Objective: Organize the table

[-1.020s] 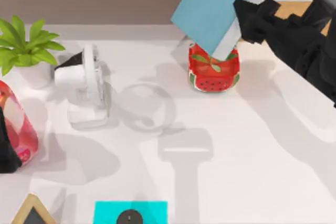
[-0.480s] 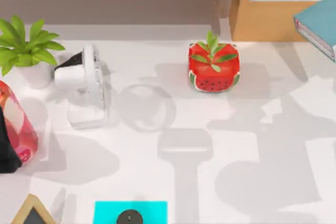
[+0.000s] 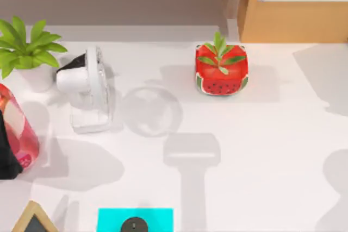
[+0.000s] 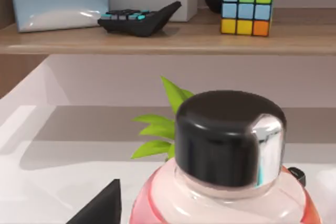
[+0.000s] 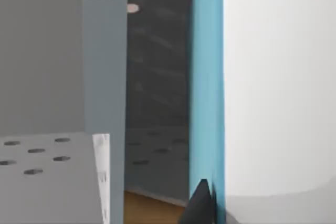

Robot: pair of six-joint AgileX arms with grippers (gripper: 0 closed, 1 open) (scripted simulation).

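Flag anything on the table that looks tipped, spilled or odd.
Nothing stands out. On the table the potted plant, the small white fan and the watermelon-print cube planter all stand upright, with no spill or damage.

- The right arm, which a second ago reached in over the table [image 3: 255, 150] from about 2 o'clock, has gone out of the top view past the right edge.
- The blue book it carried went with it: first above the watermelon-patterned planter [image 3: 221, 70], then at the 2 o'clock edge, now out of the top view. In the right wrist view the book's blue cover [image 5: 206, 93] stands close before the camera.
- The planter's green leaves [image 3: 219, 54], covered by the book a second ago, are in plain sight.
- The arm's shadows have drained toward the 3 to 5 o'clock side.
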